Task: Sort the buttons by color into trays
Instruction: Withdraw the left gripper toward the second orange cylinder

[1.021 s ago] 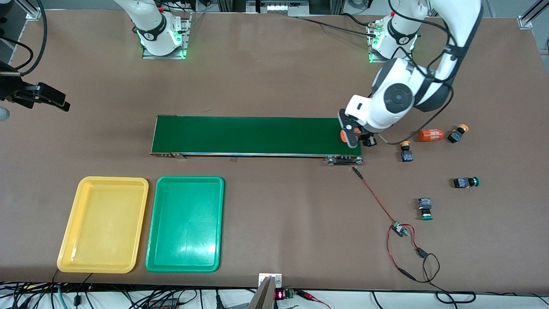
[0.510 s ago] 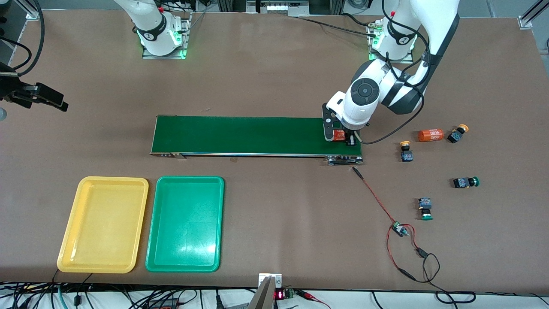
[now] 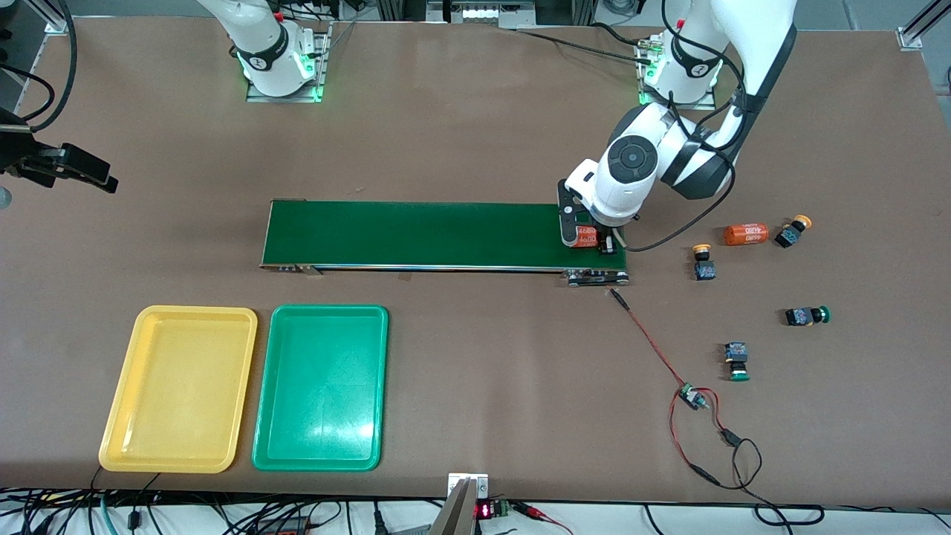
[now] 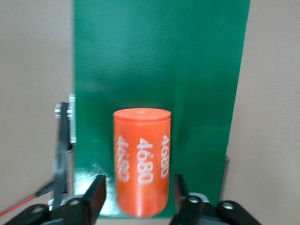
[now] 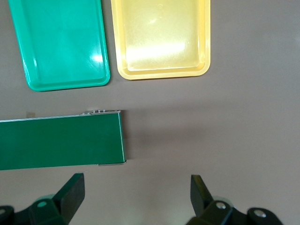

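Two yellow-orange buttons (image 3: 702, 262) (image 3: 793, 231) and two green buttons (image 3: 807, 316) (image 3: 737, 362) lie on the table at the left arm's end. The yellow tray (image 3: 180, 388) (image 5: 161, 37) and the green tray (image 3: 321, 386) (image 5: 61, 42) lie side by side, empty, nearer the front camera than the belt. My left gripper (image 3: 587, 239) (image 4: 139, 192) is low over the belt's end, open, with an orange cylinder (image 3: 585, 236) (image 4: 141, 159) lying between its fingers, a gap on each side. My right gripper (image 3: 67, 167) (image 5: 136, 197) waits open and empty at the right arm's end.
The long dark-green conveyor belt (image 3: 416, 234) (image 5: 61, 140) crosses the middle of the table. A second orange cylinder (image 3: 745, 234) lies between the yellow-orange buttons. A red and black wire with a small board (image 3: 695, 397) runs from the belt's end toward the front camera.
The left gripper moved with the orange cylinder from the belt's end corner onto the belt, toward the right arm's end. It is moving now.
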Controlling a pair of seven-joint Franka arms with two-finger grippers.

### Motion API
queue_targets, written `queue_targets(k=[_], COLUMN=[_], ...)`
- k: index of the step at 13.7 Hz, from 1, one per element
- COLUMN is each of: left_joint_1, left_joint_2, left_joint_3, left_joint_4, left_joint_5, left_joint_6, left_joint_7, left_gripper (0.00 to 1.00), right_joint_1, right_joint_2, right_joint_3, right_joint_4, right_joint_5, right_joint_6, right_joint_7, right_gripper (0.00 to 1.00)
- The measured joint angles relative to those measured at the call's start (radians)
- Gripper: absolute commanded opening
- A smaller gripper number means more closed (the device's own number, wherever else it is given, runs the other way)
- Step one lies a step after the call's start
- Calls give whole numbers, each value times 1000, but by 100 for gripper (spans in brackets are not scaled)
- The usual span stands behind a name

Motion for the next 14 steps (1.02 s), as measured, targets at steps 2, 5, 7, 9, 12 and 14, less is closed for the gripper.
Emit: queue_targets(k=[2, 5, 7, 9, 12, 14], left_joint_1=[0, 10, 94, 218, 336, 363], left_joint_2=[-25, -55, -50, -16, 64, 107], left_joint_3=[-9, -12, 2, 10, 15, 19], left_joint_4=[109, 291, 331, 345, 426, 480], left_joint_5=[0, 1, 4, 4, 4, 4], left_joint_6=[-190, -423, -430, -396, -368, -396], left_joint_7=[1, -3, 0, 56, 163, 166], left_gripper=[100, 100, 100, 100, 100, 100], right_joint_1=[0, 0, 0, 0, 0, 0], right_joint_2=[0, 0, 0, 0, 0, 0], right_joint_3=[0, -1, -1, -1, -1, -1], right_joint_4=[0, 0, 0, 0, 0, 0], right_joint_5=[0, 0, 0, 0, 0, 0], right_joint_6=[0, 0, 0, 0, 0, 0], right_joint_7=[0, 0, 0, 0, 0, 0], right_gripper=[100, 100, 100, 100, 100, 100])
